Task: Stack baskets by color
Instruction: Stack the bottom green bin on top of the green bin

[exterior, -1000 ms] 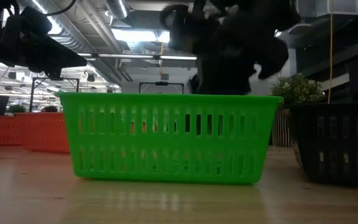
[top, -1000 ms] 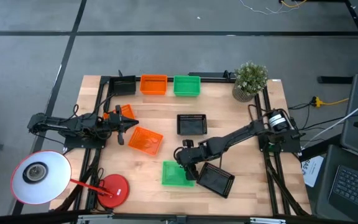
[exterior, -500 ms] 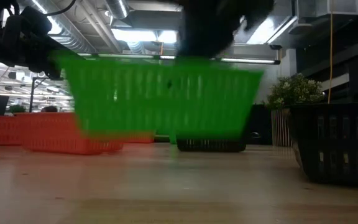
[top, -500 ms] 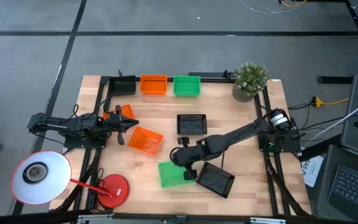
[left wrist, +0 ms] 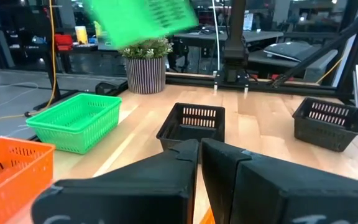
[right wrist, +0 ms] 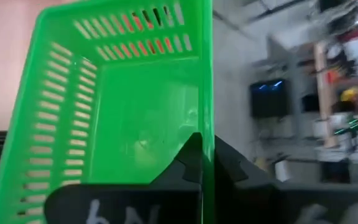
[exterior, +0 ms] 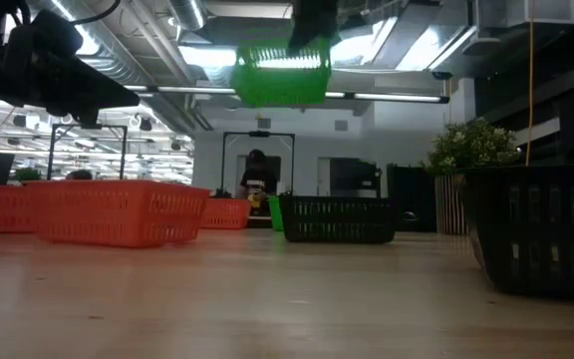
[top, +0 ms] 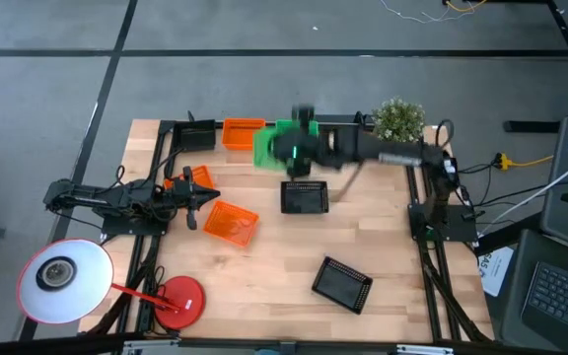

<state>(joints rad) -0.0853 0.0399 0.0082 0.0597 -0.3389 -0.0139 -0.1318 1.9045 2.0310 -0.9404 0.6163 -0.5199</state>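
Overhead, the right gripper (top: pixel 297 150) is stretched across the far part of the table (top: pixel 383 227), its fingers clamped on a green basket (top: pixel 272 146) held up over the far row. That row holds an orange basket (top: pixel 242 131) and a second green basket (top: pixel 304 133), partly covered by the carried one. A black basket (top: pixel 304 197) sits just nearer, mid-table, and another black one (top: pixel 342 283) lies tilted toward the near right. At the left, the left gripper (top: pixel 197 202) waits with fingers pressed together, between two orange baskets: one (top: pixel 192 178) beside it on the far side and one (top: pixel 231 223) on the near side. A potted plant (top: pixel 396 126) stands at the far right corner; a red lamp base (top: pixel 179 299) at the near left.

Table-level view: the carried green basket (exterior: pixel 282 74) hangs high above the wood, clear of everything. Below, an orange basket (exterior: pixel 118 211) rests left, a black one (exterior: pixel 337 218) in the middle, another black one (exterior: pixel 541 229) near right.

Left wrist view: the narrow fingers (left wrist: pixel 194 165) point toward a black basket (left wrist: pixel 191 123); a green basket (left wrist: pixel 74 121) rests on the table, and the lifted one (left wrist: pixel 145 22) shows blurred above the plant.

Right wrist view: the fingers (right wrist: pixel 204 165) pinch the wall of the green basket (right wrist: pixel 104 106).
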